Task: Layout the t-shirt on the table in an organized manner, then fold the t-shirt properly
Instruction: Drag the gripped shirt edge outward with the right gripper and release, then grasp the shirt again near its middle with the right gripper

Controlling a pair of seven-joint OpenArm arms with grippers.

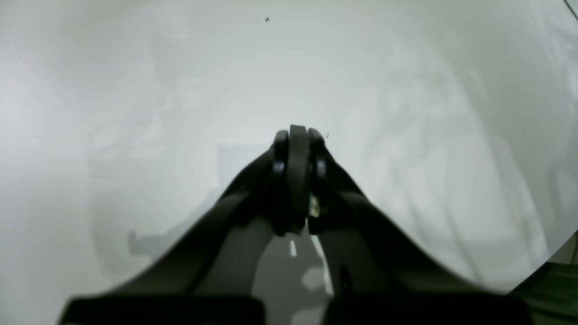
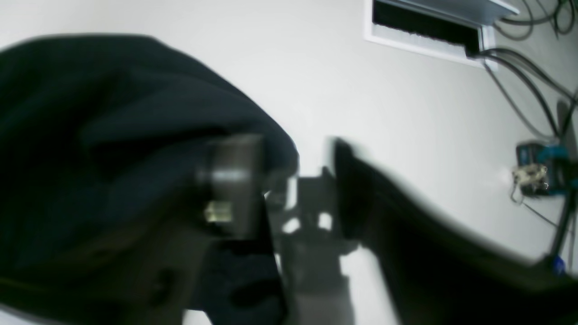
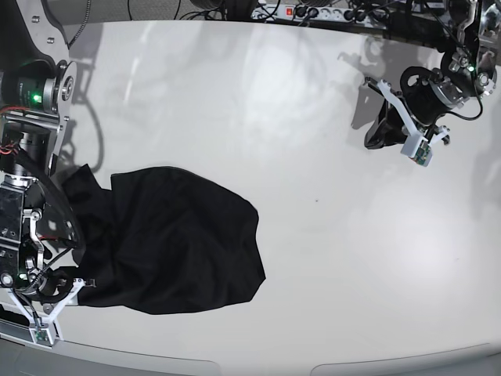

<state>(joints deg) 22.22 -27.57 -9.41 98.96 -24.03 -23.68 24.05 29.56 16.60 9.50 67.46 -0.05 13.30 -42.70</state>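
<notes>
On the near-left part of the table (image 3: 329, 235), in the base view: the t-shirt (image 3: 176, 239), black, lying in a rumpled heap with folds and an uneven outline, one edge reaching toward the table's near edge. At that same near-left corner: the right gripper (image 3: 78, 286), well above the shirt's edge. In the right wrist view: right gripper (image 2: 293, 180) blurred, fingers apart with white tabletop visible in the gap, dark cloth of the t-shirt (image 2: 113, 113) lying below, behind one finger; whether any fabric is actually pinched, impossible to tell. Farther back in that view: a slot in the table with cables (image 2: 524, 76) trailing from it.

At the far-right side of the base view: the left gripper (image 3: 380, 133), well apart from the shirt, above bare table. In the left wrist view: left gripper (image 1: 298, 140) with fingers pressed together, nothing between them, only glossy white table (image 1: 135, 90) beneath.
</notes>
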